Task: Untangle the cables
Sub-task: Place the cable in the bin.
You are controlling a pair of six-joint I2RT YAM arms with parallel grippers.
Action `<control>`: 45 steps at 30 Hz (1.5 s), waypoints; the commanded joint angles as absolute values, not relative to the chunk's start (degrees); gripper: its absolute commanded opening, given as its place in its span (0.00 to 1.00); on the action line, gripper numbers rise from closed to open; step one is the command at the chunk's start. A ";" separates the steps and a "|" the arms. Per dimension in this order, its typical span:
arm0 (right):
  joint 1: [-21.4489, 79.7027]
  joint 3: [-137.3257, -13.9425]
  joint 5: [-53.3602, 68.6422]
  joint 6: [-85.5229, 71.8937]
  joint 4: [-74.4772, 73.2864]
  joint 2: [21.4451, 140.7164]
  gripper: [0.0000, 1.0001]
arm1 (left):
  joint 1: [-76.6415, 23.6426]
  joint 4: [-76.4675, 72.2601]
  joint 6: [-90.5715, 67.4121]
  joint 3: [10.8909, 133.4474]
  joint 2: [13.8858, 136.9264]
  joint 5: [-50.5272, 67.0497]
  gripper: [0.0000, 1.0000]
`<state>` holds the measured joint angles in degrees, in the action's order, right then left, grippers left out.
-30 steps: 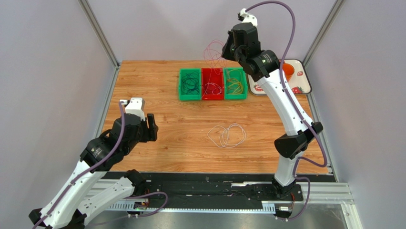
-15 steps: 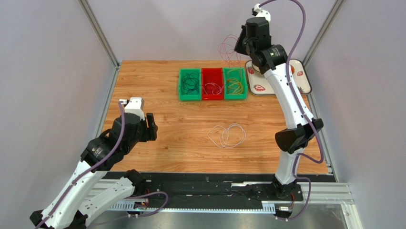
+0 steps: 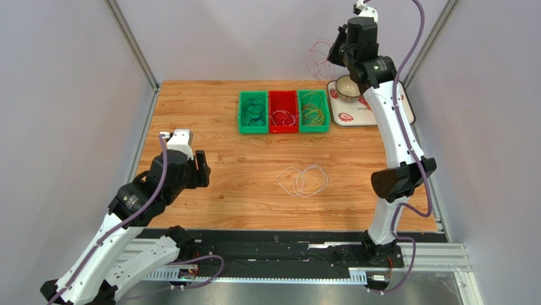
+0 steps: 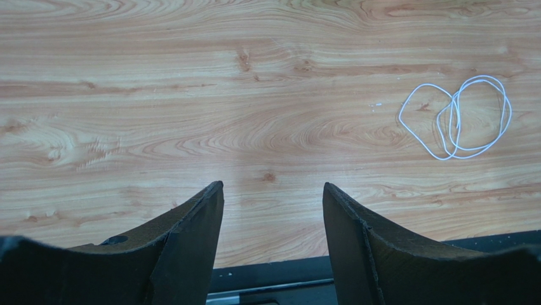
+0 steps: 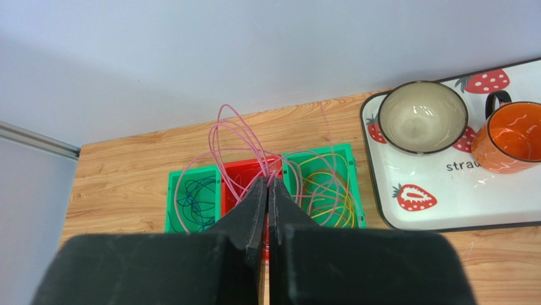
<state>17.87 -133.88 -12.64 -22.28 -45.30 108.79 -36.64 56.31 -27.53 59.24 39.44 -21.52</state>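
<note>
My right gripper is raised high above the table's far right, shut on a bundle of red-pink cable loops that hangs from its tips; the loops dangle over the bins. A white cable coil lies on the wood at mid-table, also in the left wrist view. Dark cables lie in the left green bin, pale ones in the red bin, yellow and orange ones in the right green bin. My left gripper is open and empty, low at the left.
A strawberry-print tray at the back right holds a bowl; the right wrist view also shows an orange mug on it. Grey walls with metal posts enclose the table. A black rail runs along the near edge.
My right gripper has swung right from above the bins toward the tray, carrying the red-pink loops. The left arm and the white coil have not moved.
</note>
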 commanded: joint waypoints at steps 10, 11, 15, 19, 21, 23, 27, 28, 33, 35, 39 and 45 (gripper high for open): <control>14.94 -128.85 -11.16 -17.05 -37.45 110.13 0.00 | -36.39 54.49 -26.54 58.80 39.90 -21.62 0.67; 14.94 -128.93 -11.08 -16.96 -37.27 110.65 0.00 | -36.30 54.58 -26.46 58.89 39.99 -21.71 0.67; 14.77 -128.85 -11.08 -15.73 -36.74 111.88 0.00 | -36.30 54.58 -26.63 58.97 40.17 -21.97 0.67; 14.59 -128.06 -9.50 -15.82 -35.69 112.41 0.00 | -36.30 54.75 -26.54 58.89 40.34 -22.24 0.66; 14.50 -127.53 -8.79 -15.82 -35.42 112.76 0.00 | -36.39 54.76 -26.54 58.89 40.43 -22.24 0.67; 14.59 -126.22 -8.44 -15.91 -34.89 113.03 0.00 | -36.30 54.76 -26.54 58.97 40.61 -22.32 0.67; 14.59 -122.88 -7.47 -16.52 -33.58 112.94 0.00 | -36.30 54.76 -26.54 58.97 40.87 -22.41 0.67; 14.59 -122.00 -6.95 -16.78 -33.23 112.68 0.00 | -36.39 54.84 -26.54 58.89 40.87 -22.41 0.67; 14.59 -115.58 -4.92 -19.07 -30.68 111.27 0.00 | -36.30 54.76 -26.54 59.06 40.78 -22.41 0.67; 14.59 -114.18 -3.61 -19.68 -30.41 110.83 0.00 | -36.30 54.76 -26.54 59.06 40.87 -22.32 0.67; 14.50 -110.49 -1.58 -21.35 -29.36 109.78 0.00 | -36.21 54.76 -26.46 59.06 40.69 -22.24 0.67; 14.85 -106.09 -1.05 -22.32 -28.30 108.11 0.00 | -36.12 54.67 -26.46 58.98 40.34 -22.06 0.66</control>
<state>14.81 -107.98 -2.20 -21.02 -32.03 112.53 -36.58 55.94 -27.51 58.87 40.77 -21.58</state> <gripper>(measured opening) 0.007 0.665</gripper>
